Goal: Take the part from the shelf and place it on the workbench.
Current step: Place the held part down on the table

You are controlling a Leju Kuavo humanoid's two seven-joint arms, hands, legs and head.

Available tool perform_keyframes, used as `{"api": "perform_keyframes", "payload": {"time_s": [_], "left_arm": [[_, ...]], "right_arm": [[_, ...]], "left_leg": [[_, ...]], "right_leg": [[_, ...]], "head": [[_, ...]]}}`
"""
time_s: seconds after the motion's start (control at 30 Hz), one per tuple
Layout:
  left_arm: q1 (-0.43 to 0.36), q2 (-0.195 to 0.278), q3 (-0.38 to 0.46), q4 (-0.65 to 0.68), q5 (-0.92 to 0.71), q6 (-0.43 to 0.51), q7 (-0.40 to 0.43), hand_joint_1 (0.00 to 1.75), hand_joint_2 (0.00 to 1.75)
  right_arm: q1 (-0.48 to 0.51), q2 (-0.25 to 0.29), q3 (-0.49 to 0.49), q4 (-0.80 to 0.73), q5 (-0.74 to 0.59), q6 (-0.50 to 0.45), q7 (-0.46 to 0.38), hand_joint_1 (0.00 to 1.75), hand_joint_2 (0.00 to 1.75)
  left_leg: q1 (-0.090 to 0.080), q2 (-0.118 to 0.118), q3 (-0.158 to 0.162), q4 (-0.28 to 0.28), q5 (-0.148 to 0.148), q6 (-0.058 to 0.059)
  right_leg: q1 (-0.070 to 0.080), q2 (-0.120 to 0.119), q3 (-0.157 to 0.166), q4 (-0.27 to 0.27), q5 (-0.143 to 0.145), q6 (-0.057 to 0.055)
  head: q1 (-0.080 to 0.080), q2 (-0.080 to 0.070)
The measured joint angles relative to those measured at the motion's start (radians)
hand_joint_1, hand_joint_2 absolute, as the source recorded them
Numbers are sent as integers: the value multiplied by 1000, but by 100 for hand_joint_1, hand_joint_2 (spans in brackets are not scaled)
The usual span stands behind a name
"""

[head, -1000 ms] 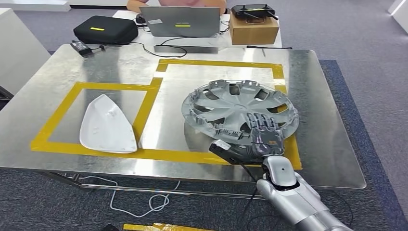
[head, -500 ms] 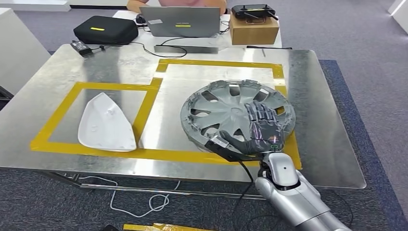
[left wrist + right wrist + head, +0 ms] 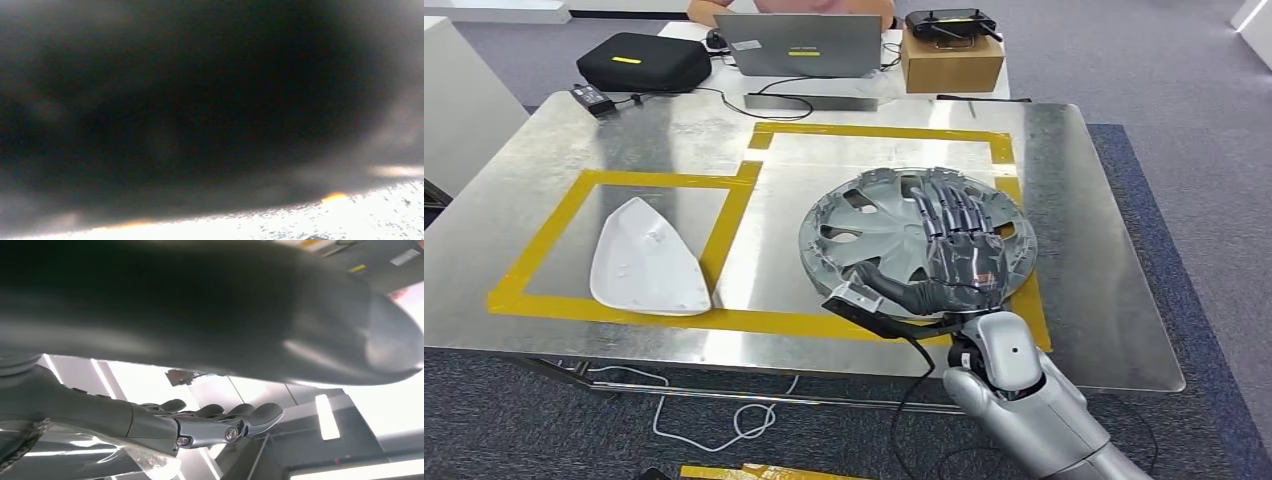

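**Head view: hubcap down on the bench, right hand spread over it**

Head view, going left to right: a white curved panel (image 3: 648, 260) lies inside the left yellow-taped outline on the steel workbench (image 3: 544, 150). Beside it, in the right-hand taped area, the grey hubcap (image 3: 864, 225) rests on the bench top, its near rim over the yellow tape. The right hand (image 3: 959, 255) lies above the hubcap's right half with fingers stretched out and apart, thumb off to the side, holding nothing. Whether the palm touches the part cannot be told. The left hand's state cannot be told; the left wrist view is a dark blur.

The step in hand looks like the release. To do it well, the hand should lift straight up, fingers kept spread so none snags a spoke opening or drags the hubcap.

No writing is legible; labels on the laptop (image 3: 804, 45) and black case (image 3: 642, 62) are too small.
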Motion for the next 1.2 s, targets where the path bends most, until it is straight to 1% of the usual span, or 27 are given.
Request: {"api": "perform_keyframes", "payload": {"time_s": [0.27, 0.83, 0.93, 1.03, 1.1, 1.13, 1.17, 1.2], "left_arm": [[0, 0, 0, 0, 0, -1, -2, 0, 0], [1, -1, -1, 0, -12, -3, -11, 0, 0], [2, 0, -1, 1, -11, -7, -11, 0, 0], [4, 3, -1, 2, -6, -13, -7, 0, 0], [5, 5, 0, 4, -2, -15, -4, 0, 0], [6, 5, 0, 4, 0, -16, -3, 0, 0], [6, 6, 0, 5, 1, -16, -2, 0, 0], [6, 6, 0, 5, 1, -16, 0, 0, 0]], "right_arm": [[0, 0, 15, -43, 5, -7, -2, 0, 0], [18, 0, 17, -46, -22, -7, -1, 0, 0], [20, 0, 17, -46, -27, -5, -1, 0, 0], [22, -1, 17, -46, -32, -1, 0, 0, 0], [24, -1, 17, -47, -34, 3, 1, 0, 0], [25, -1, 17, -49, -34, 4, 2, 0, 0], [25, -1, 17, -51, -34, 5, 2, 0, 0], [25, -2, 17, -53, -34, 6, 3, 0, 0]], "left_leg": [[0, 0, 0, 0, 0, 0], [0, 0, 0, 0, 0, 0], [-2, 0, 0, 3, -3, 5], [-4, 0, -1, 7, -6, 10], [-6, 1, 1, 7, -3, 16], [-3, 4, 3, 2, 1, 20], [0, 9, 6, -6, 7, 25], [3, 14, 8, -14, 12, 29]], "right_leg": [[0, 0, 0, 0, 0, 0], [0, 0, 0, 0, 0, 0], [-2, 0, 1, -2, 0, 2], [-4, 1, 2, -3, -1, 7], [-6, 3, 4, -5, 2, 14], [-6, 4, 4, -5, 1, 17], [-4, -1, 0, 1, -8, 20], [-2, -10, -10, 24, -29, 22]], "head": [[0, 0], [0, 0], [0, 0], [0, 0], [-1, 0], [-1, 0], [0, 0], [3, 0]]}}
